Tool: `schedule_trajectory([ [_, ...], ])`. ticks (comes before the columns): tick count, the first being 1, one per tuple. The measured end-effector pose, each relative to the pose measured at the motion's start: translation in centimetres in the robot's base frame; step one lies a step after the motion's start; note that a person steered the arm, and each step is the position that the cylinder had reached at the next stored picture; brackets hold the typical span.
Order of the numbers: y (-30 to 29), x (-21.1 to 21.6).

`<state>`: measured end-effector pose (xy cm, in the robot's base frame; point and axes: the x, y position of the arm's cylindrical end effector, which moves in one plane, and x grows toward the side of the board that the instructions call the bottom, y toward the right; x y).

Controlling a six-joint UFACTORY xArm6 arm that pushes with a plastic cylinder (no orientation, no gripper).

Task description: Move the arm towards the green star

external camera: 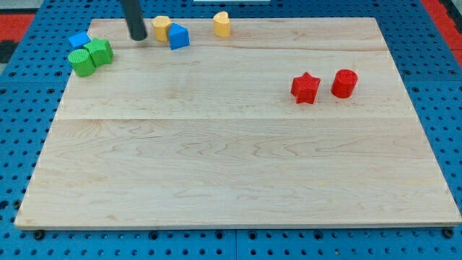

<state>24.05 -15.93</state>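
Observation:
My tip [137, 37] rests on the board near the view's top left. Two green blocks touch each other at the far left: an angular one [100, 52] that may be the star, and a rounder one [83, 63] below and left of it. Their exact shapes are hard to make out. My tip is about a block's width to the right of and slightly above the angular green block, not touching it. A blue block [79, 40] lies just above the green pair.
A yellow block [160, 27] and a blue block [178, 36] sit just right of my tip. Another yellow block [222, 24] is further right along the top edge. A red star [305, 88] and a red cylinder [344, 83] sit at the right. The wooden board [231, 180] lies on blue pegboard.

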Motion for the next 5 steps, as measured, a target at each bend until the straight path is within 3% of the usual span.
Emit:
schedule_trajectory([
  [2, 8.2, -1.2],
  [3, 9.0, 1.5],
  [5, 8.3, 2.0],
])
